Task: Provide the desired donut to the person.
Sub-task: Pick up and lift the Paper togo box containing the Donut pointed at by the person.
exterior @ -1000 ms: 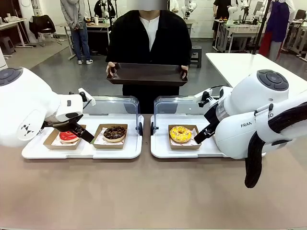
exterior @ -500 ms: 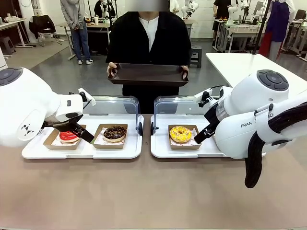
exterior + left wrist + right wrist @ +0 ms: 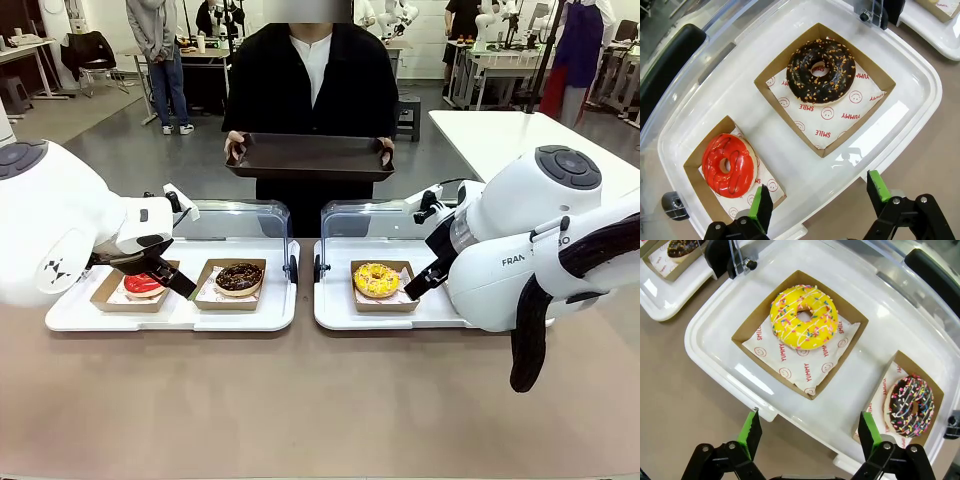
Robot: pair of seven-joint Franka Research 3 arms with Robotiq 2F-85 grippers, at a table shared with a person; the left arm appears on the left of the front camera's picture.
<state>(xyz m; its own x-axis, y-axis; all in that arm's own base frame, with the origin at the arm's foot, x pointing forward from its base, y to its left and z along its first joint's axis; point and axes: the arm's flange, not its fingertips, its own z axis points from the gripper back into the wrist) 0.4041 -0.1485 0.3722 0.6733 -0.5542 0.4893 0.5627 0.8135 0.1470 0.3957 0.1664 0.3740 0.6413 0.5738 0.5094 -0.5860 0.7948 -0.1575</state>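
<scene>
Four donuts sit in cardboard boxes, two per tray. The red-glazed donut [image 3: 729, 165] and nut-topped chocolate donut [image 3: 821, 71] are in the left white tray [image 3: 910, 100]. The yellow sprinkled donut [image 3: 804, 316] and rainbow-sprinkled chocolate donut [image 3: 910, 405] are in the right white tray [image 3: 705, 340]. The left gripper [image 3: 818, 186] and right gripper [image 3: 810, 416] hang wide apart and empty over the trays' near rims, with open tabletop [image 3: 300, 400] on the near side. Two clear lids [image 3: 235, 218] stand raised along the far edges. Beyond them the person [image 3: 310, 80] holds one dark serving tray [image 3: 308, 157].

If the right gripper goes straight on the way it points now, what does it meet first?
Probably the paper lining in the box of the yellow donut, beside the donut, not the donut itself. The right gripper, jaws open, hangs over the white tray edge; depth is unclear.
</scene>
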